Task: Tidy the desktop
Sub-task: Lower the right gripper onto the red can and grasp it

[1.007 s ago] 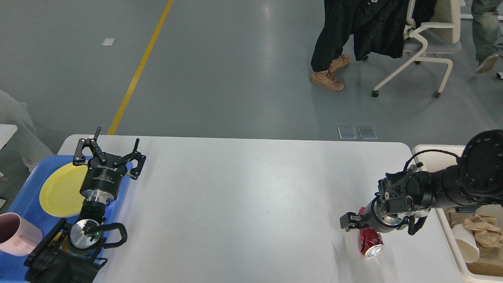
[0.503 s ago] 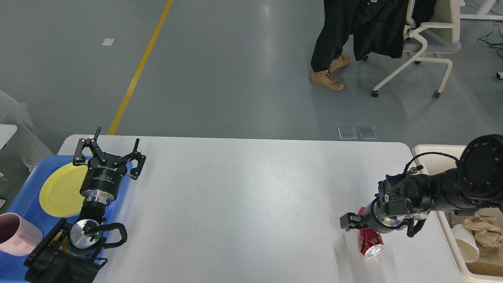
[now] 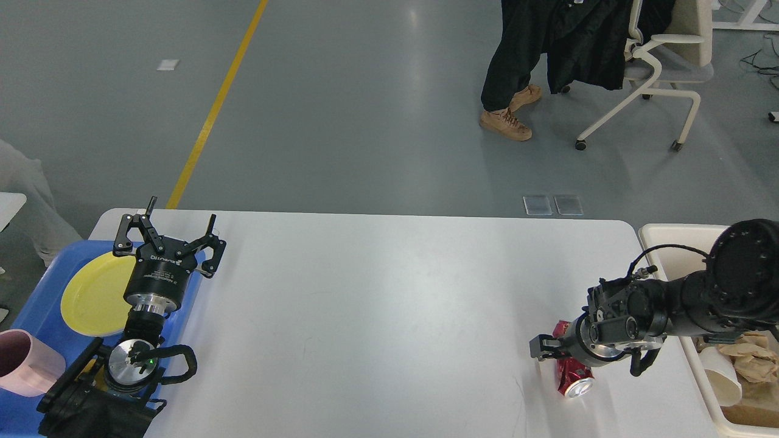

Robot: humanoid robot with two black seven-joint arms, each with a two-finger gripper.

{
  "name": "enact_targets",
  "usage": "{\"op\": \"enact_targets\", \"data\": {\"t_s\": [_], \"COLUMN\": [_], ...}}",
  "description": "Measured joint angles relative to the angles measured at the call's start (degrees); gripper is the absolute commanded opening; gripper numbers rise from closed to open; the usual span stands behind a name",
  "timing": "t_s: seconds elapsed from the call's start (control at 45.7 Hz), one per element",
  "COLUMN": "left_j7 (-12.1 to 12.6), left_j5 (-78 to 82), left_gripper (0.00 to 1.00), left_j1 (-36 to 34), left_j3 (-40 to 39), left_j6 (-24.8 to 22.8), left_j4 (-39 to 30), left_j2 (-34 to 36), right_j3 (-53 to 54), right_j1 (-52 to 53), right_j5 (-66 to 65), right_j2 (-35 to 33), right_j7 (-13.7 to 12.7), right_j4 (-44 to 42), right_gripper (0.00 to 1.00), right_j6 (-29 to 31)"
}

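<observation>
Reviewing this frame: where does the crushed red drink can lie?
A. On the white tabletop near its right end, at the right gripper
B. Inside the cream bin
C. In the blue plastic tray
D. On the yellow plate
A: the crushed red drink can lies on its side on the white tabletop, right beneath the right gripper, short of the cream rectangular bin.

My right end effector sits over the crushed red metal can, hiding the can's middle, and its fingers are too dark to tell apart. The white table is cut off at the near edge. The pink plastic cup and blue plastic tray run off the left edge. The cream rectangular bin of crumpled brown paper runs off the right, partly behind my arm.
</observation>
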Motion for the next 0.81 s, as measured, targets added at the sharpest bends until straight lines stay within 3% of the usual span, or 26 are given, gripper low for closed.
{"op": "enact_targets", "data": {"t_s": [0.066,0.153,0.219,0.328,0.81], "left_j7": [0.0,0.0,0.0,0.0,0.0], "left_j5": [0.0,0.0,0.0,0.0,0.0], "left_gripper": [0.96,0.96,0.96,0.96,0.96], "left_j1": [0.0,0.0,0.0,0.0,0.0], "left_j3": [0.0,0.0,0.0,0.0,0.0], "left_j6": [0.0,0.0,0.0,0.0,0.0], "left_j4": [0.0,0.0,0.0,0.0,0.0], "left_j2": [0.0,0.0,0.0,0.0,0.0], "right_j3": [0.0,0.0,0.0,0.0,-0.1], "right_j1": [0.2,0.6,0.6,0.6,2.4], "right_j5": [0.1,0.1,0.1,-0.1,-0.7], "right_j2": [0.0,0.0,0.2,0.3,-0.4], "right_j7": [0.0,-0.1,-0.1,-0.1,-1.0], "right_j4": [0.2,0.9,1.1,1.4,1.9], "right_gripper": [0.35,0.24,0.08,0.00,0.00], "right_j6": [0.0,0.4,0.5,0.7,6.0]}}
